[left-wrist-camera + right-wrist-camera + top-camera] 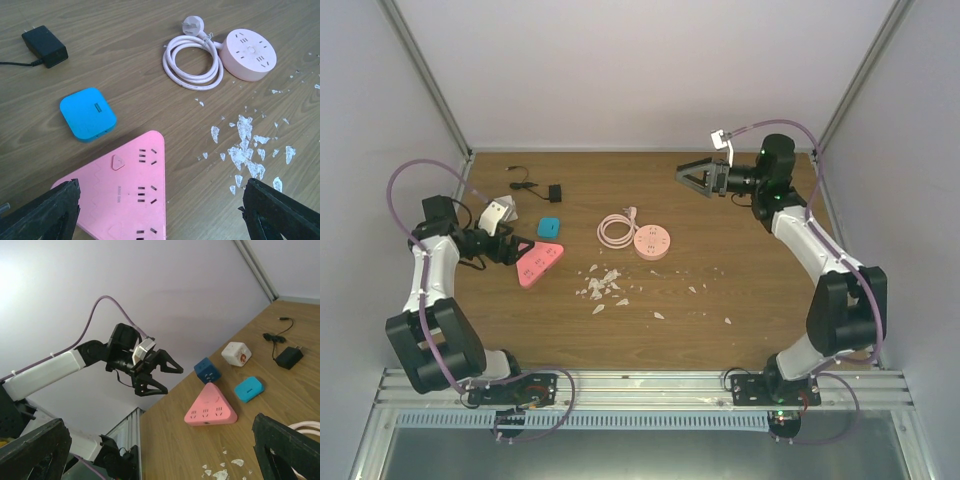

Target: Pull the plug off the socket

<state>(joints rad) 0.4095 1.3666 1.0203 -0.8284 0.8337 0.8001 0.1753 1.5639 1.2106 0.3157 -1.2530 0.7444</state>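
Wooden table (750,265), socket (127,197) cut off below, left pincer (160,202) spread wide

A lab robot cell: plain white walls (620,70), aluminium rails (640,385), wooden table (750,250).

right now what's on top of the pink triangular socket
Nothing: the pink triangular socket shows only outlet slots and a small button, no plug. The left wrist view cuts off its near edge.

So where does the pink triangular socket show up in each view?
Top external: socket, left of centre.
Left wrist: socket, bottom edge, left of centre.
Right wrist: socket, lower middle.
Shared landmark: flat blue box, beside it in all three.
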